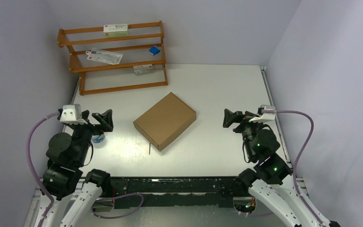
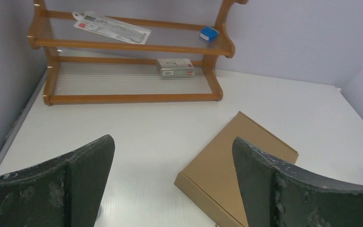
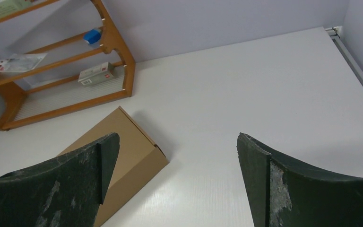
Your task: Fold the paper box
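One flat brown corrugated-cardboard mailer box [image 1: 165, 120] lies closed at mid-frame in the overhead view, below one orange wooden rack [image 1: 123, 87]. Folding looks finished, with nothing obviously left. Two claws, the left gripper [image 1: 103, 120] and right gripper [image 1: 231, 118], flank it well apart, jaws spread wide and empty. Left wrist view: box lower right. Right wrist view: box lower left.

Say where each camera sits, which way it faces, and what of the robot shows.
Top external: above and behind, looking down on the table, box and rack; both arms show.
Left wrist: on the left arm, facing the rack and box; its open jaws show.
Right wrist: on the right arm, facing the box and rack; its open jaws show.
Shared: all three see the box and rack.
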### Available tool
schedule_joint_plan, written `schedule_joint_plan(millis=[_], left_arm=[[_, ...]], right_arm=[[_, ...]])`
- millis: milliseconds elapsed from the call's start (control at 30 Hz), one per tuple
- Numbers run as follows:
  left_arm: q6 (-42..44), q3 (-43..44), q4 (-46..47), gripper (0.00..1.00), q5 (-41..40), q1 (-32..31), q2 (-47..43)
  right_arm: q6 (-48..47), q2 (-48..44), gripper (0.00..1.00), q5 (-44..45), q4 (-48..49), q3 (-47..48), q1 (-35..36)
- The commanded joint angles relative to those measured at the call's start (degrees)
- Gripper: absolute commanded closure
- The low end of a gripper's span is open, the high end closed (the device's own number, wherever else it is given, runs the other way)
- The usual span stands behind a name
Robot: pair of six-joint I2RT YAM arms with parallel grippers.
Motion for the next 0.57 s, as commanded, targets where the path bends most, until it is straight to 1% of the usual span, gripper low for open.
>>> schedule_joint_plan(millis=[0,533], left_arm=[[0.98,-0.57,1.12,0.01,-1.71,2.9,-0.79],[1.41,-0.75,1.55,0.01,-0.23,3.63,0.91]], right_arm=[[-1.88,-2.15,0.0,-1.23,0.17,-0.18,0.0],[-2.6,-1.97,0.0,-2.68,1.39,-0.86,-0.04]])
